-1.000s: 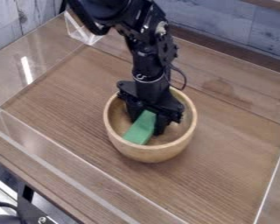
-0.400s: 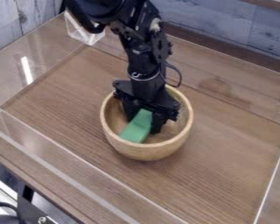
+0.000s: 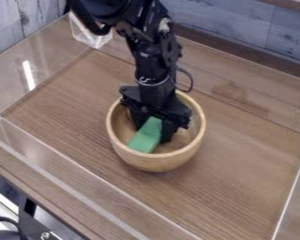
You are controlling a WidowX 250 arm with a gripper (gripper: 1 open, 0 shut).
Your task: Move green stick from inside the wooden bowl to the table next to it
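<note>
Hardly anything has moved since the last frame; since the one before it, the bowl (image 3: 157, 161) has shifted slightly left, along with the gripper (image 3: 159, 114). The green stick (image 3: 146, 136) lies tilted inside the bowl, its upper end between the gripper's fingers, which are closed on it. Its lower end sticks out toward the bowl's near-left wall, above the table (image 3: 65, 122).

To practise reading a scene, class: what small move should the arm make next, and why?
Probably a straight lift of the hand, high enough to clear the rim of the wooden bowl. The hand is down inside the bowl, closed and seemingly gripping the green stick, and the table lies outside that rim.
</note>
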